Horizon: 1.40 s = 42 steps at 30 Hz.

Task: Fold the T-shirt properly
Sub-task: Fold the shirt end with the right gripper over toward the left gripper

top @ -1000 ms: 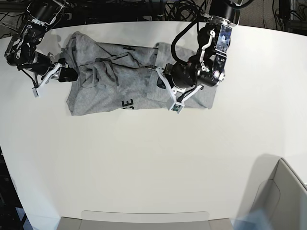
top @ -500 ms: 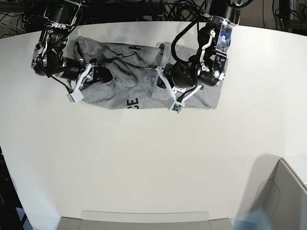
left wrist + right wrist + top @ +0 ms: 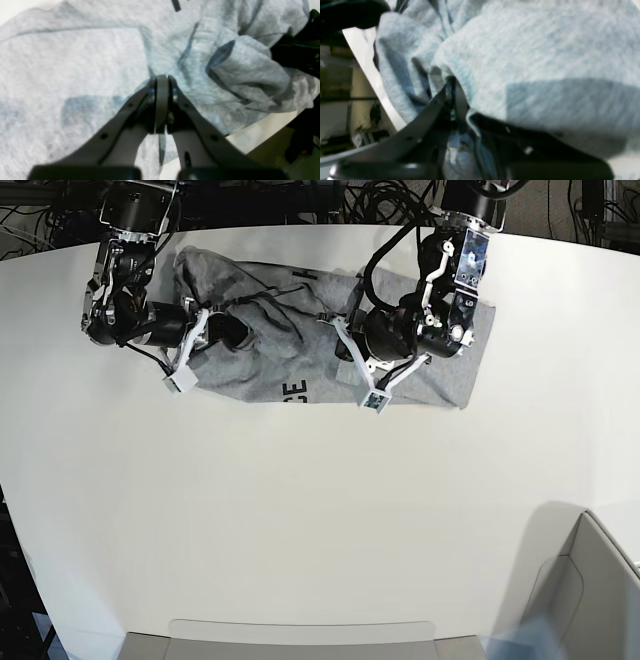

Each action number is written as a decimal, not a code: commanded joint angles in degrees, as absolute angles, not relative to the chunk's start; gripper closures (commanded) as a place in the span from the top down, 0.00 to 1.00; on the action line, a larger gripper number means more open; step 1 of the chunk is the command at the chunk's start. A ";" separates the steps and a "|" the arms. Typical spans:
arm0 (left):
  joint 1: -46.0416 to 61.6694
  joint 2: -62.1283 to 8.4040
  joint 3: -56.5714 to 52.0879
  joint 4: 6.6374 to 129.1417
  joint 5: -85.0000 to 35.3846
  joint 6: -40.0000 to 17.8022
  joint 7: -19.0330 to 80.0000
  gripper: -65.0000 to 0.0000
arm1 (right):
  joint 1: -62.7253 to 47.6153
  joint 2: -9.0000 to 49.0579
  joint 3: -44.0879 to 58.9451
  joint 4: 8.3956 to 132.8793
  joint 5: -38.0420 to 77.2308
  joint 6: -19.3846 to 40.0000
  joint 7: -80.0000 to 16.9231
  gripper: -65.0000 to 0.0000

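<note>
The heather-grey T-shirt lies crumpled across the far part of the white table. Black letters show at its near edge. My right gripper, on the left of the base view, is shut on a bunched fold of the shirt's left part. In the right wrist view cloth drapes over its dark fingers. My left gripper hovers over the shirt's middle. In the left wrist view its fingertips are pressed together, above the cloth where creases meet.
A grey box stands at the near right corner. A flat grey tray edge sits at the table's front. Cables hang behind the far edge. The table's far edge shows close to the bunched cloth.
The right arm has moved to the right, dragging the shirt with it. The right gripper has pulled the shirt's left part inward, so the cloth is more bunched and narrower.
</note>
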State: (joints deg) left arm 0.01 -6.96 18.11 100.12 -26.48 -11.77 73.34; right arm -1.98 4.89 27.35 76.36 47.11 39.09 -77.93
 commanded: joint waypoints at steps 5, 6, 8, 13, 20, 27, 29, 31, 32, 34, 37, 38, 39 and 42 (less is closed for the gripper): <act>0.75 -6.73 17.63 101.32 -27.12 -11.91 73.01 0.00 | -0.48 10.77 33.45 76.62 42.15 40.00 -80.00 0.00; 0.92 -6.73 17.63 101.32 -27.12 -11.91 73.01 0.00 | -0.48 11.65 33.98 76.62 42.15 38.73 -79.08 0.00; 1.01 -6.73 17.63 101.32 -27.12 -11.91 73.01 0.00 | -0.84 13.41 34.24 76.44 42.15 35.12 -76.97 0.00; 2.51 -6.81 17.54 101.58 -27.12 -11.65 73.10 0.00 | -1.80 16.04 34.51 76.70 42.15 29.23 -74.24 0.00; 7.34 -9.71 7.08 112.75 -27.21 -12.09 79.96 0.00 | -4.53 13.49 34.07 88.31 42.15 24.13 -73.27 0.00; 7.34 -13.41 0.84 112.04 -27.12 -12.09 80.00 0.00 | -5.32 9.63 25.71 100.62 42.15 12.35 -73.36 0.00; 7.43 -14.29 0.84 112.04 -27.12 -12.09 80.00 0.00 | -5.05 8.92 22.29 102.64 42.15 9.10 -73.36 0.00; 7.52 -14.46 0.84 112.04 -26.95 -12.09 80.00 0.00 | -4.18 7.96 18.68 103.96 42.15 6.11 -73.27 0.00; 7.96 -14.55 0.84 112.04 -26.95 -11.82 80.00 0.00 | -3.82 7.60 16.66 104.57 42.15 4.18 -73.27 0.00; 8.84 -15.08 0.84 112.04 -26.95 -11.74 80.00 0.00 | -3.21 7.43 13.41 105.54 42.15 0.40 -73.19 0.00; 9.10 -15.43 0.84 112.04 -26.95 -11.74 80.00 0.00 | -1.71 7.16 8.22 106.42 42.15 -4.79 -72.66 0.00; 9.19 -15.78 0.84 112.04 -26.95 -11.74 80.00 0.00 | -0.92 7.25 6.02 106.51 42.15 -6.99 -72.22 0.00; 9.71 -16.31 0.84 112.04 -26.95 -11.74 80.00 0.00 | 0.04 7.25 3.82 106.51 42.15 -8.92 -72.13 0.00; 10.51 -17.45 0.84 112.04 -26.95 -11.91 80.00 0.00 | 2.86 7.25 -2.24 105.71 42.15 -14.64 -72.04 0.00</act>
State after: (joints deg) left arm 10.79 -16.82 1.02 111.09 -26.74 -11.77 79.96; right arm 1.50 7.11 -2.33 105.10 40.64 -14.11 -72.55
